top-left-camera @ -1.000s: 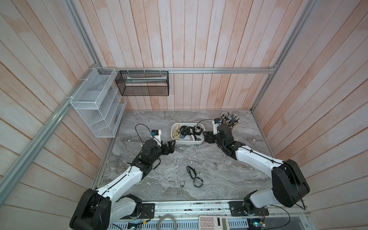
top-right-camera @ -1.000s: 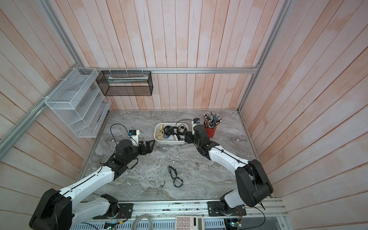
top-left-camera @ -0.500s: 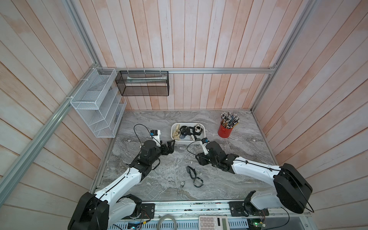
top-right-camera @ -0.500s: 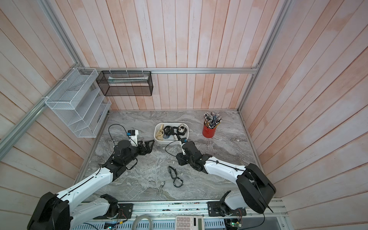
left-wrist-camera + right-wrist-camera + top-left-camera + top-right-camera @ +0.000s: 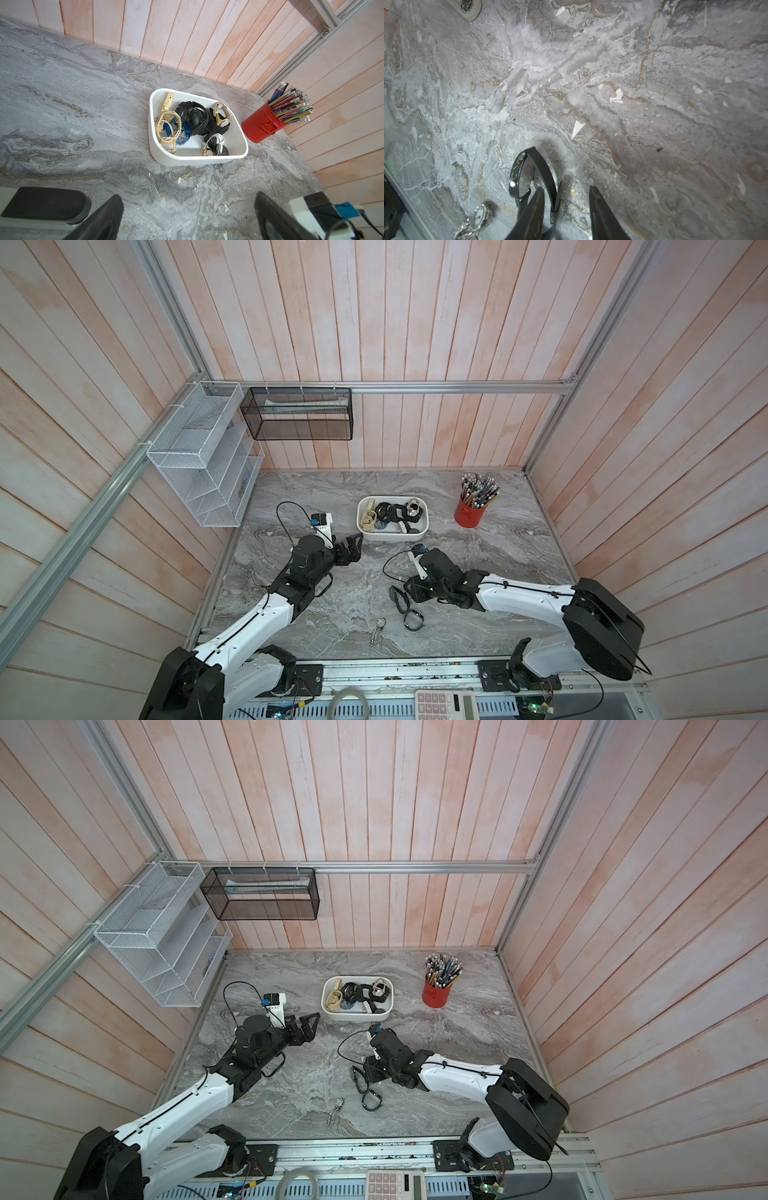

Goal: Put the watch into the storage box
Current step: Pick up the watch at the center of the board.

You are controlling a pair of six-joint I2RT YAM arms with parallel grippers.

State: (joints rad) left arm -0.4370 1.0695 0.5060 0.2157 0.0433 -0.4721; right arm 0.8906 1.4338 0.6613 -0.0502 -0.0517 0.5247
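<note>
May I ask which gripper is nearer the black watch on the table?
Right. The right gripper is at the black watch, jaws not yet around its strap; the left gripper sits apart, near the storage box.

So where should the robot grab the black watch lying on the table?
Probably the strap, not the round face. The black watch looks tipped on its edge, so the strap arches up as a thin loop. Come down from above with the right gripper, one finger on each side of it.
</note>
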